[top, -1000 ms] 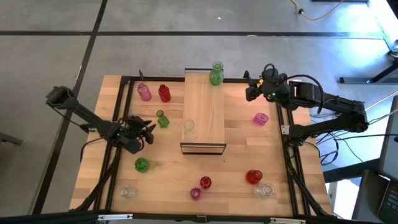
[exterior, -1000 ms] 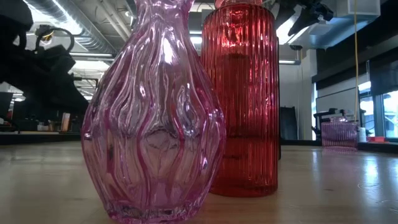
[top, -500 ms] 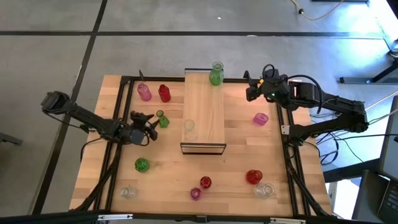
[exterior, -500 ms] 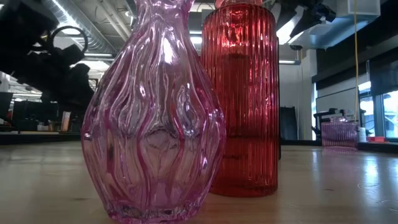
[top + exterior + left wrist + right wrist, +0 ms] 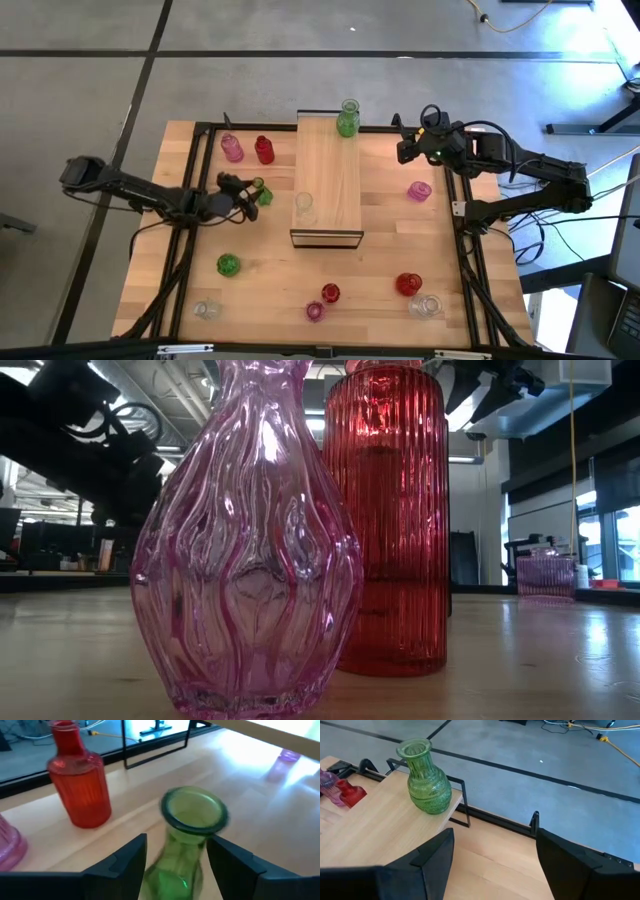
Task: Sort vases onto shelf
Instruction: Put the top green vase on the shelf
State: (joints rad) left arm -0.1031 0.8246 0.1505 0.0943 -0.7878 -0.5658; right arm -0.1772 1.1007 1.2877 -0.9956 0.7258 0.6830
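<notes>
The left gripper (image 5: 176,870) is about half open, one finger on each side of a small green vase (image 5: 187,840) — glass between them, not clamped — left of the shelf (image 5: 328,180); the right gripper (image 5: 405,146) waits, fingers apart.

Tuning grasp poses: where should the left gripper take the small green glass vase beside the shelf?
Probably at the narrow neck just under the flared rim. The small green glass vase stands upright, its neck already between the open fingers of the left gripper, so a level approach from the table's left side suits; the round body below is wider and may slip.
</notes>
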